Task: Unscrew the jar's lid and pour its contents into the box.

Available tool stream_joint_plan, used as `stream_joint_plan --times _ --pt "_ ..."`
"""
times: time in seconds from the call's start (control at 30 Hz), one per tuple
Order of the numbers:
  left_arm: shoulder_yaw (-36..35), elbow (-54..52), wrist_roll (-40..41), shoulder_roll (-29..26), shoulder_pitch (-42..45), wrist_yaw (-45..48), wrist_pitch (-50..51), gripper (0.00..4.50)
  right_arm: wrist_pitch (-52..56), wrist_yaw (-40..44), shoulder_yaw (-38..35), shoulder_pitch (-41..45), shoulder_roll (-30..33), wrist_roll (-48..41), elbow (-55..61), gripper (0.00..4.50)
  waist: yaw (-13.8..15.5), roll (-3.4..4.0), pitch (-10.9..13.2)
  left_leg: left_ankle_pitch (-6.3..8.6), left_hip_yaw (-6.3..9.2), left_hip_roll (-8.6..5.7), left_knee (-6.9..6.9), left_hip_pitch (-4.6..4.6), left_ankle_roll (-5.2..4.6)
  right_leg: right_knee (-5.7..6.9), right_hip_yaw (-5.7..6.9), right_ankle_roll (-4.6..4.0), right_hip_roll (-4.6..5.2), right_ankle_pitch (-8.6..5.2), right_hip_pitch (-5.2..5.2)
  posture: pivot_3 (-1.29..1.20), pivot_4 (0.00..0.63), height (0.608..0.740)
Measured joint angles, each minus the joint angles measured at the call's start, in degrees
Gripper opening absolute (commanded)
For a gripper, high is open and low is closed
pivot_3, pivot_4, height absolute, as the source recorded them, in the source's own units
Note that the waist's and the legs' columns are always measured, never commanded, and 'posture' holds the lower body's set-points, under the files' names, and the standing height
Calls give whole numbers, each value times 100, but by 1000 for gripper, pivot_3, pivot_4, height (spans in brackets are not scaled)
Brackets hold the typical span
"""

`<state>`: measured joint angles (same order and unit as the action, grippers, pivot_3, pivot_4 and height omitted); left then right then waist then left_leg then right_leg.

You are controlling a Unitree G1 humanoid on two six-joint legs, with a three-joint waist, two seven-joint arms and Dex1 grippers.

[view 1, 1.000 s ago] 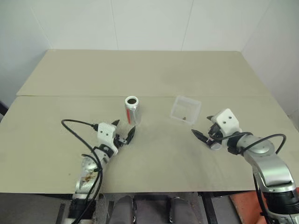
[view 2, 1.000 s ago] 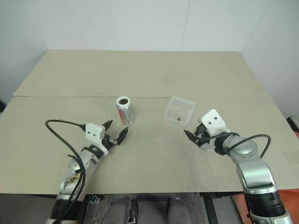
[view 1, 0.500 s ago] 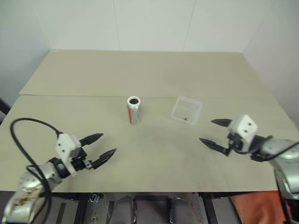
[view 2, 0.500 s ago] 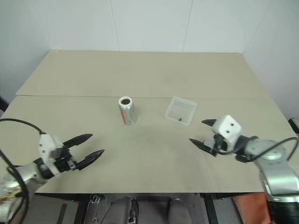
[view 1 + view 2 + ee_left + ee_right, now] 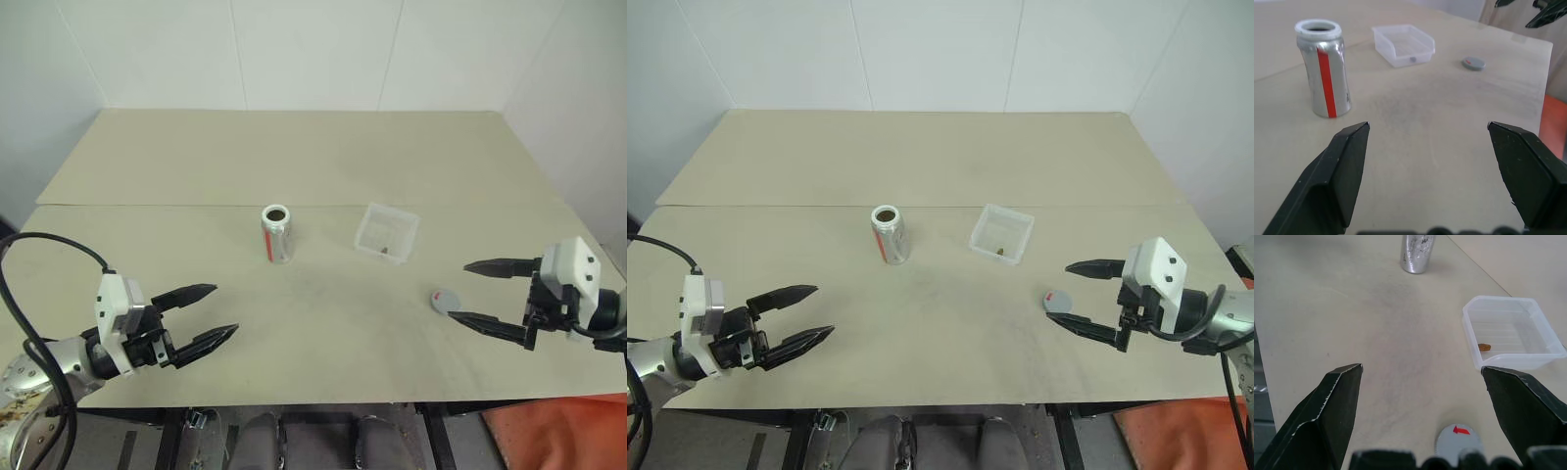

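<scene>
The silver jar (image 5: pixel 277 233) with a red stripe stands upright and uncapped at the middle of the table. Its grey lid (image 5: pixel 445 300) with a red mark lies flat on the table to the right. The clear box (image 5: pixel 387 233) sits right of the jar, with a small brown bit (image 5: pixel 1485 347) of the contents inside. My left gripper (image 5: pixel 210 313) hovers open and empty near the front left edge, well short of the jar. My right gripper (image 5: pixel 482 292) is open and empty at the front right, just right of the lid.
The beige table (image 5: pixel 313 157) has a seam running across it behind the jar. White walls close off the back and right. An orange thing shows below the table's front right edge.
Both arms have drawn back from the jar and box toward the table's outer front corners and risen. The lid, earlier hidden by the right gripper, now lies uncovered on the table.
</scene>
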<state>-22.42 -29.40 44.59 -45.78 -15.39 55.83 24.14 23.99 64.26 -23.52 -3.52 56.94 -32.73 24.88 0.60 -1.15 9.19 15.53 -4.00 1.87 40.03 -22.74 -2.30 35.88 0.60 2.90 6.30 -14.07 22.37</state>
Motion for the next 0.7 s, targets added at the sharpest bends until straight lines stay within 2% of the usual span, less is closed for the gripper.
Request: stream_joint_plan --times 0.23,0.3,0.4,0.7 --pt "194 -33 -302 -18 271 -133 3 4169 56 -303 139 144 -124 -10 274 4500 6 -1 0 -1 0 0 -1 0 1 1 0 0 0 0 -1 0 150 740" --pt "184 -2 -272 -130 328 -64 80 4340 125 -334 289 86 -157 -10 366 4500 5 -1 0 -1 0 0 -2 -1 1 1 0 -1 0 0 2 0 150 740" --pt "52 21 -117 -186 325 170 111 4340 154 -353 499 -89 -246 -10 621 4500 5 0 0 -1 0 4 -4 -2 1 0 0 -1 1 -1 4 0 150 740" --pt "-544 -264 204 -95 112 -71 261 4340 271 -445 937 75 -308 -15 762 4500 -2 -2 0 -3 2 5 -6 0 4 0 0 -2 2 -1 3 0 150 740"
